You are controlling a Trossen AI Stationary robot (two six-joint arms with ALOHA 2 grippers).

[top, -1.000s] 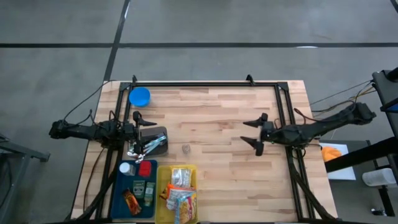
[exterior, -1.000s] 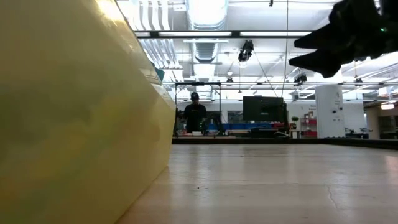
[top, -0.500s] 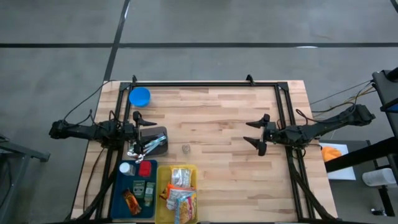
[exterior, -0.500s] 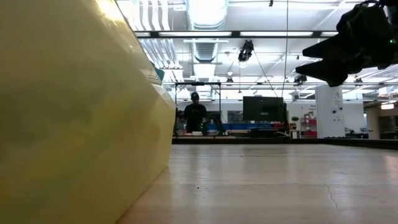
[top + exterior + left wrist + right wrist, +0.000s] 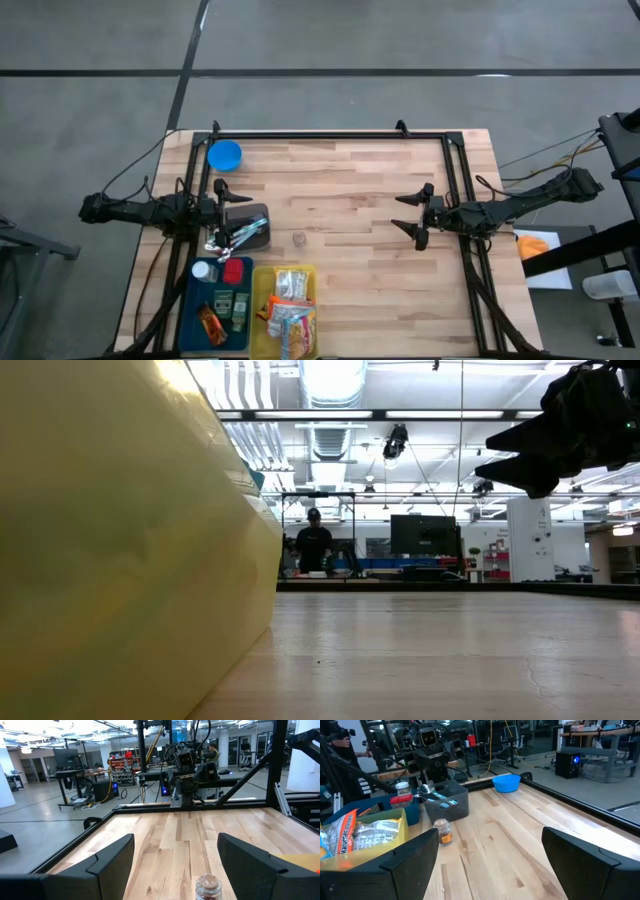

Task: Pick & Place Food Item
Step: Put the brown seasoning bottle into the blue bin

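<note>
Standing upright on the bare wood of the table, just beside the grey bin on the side toward the table's middle: a small spice jar, likely the food item meant, though the snack packets in the yellow bin could equally be it. Seen again straight ahead in the left wrist view, between the two dark fingers. Probably light, rigid and smooth-sided, glass or clear plastic by the look, so liable to slip or tip if nudged at the cap; best taken low on the body, square across its width. Left gripper released, empty, jaws spread, poised over the grey bin's far edge. Right gripper likewise wide apart, holding nothing, well apart from the grey bin, across the table. Blue bowl beyond the grey bin, toward the table's back corner.
</note>
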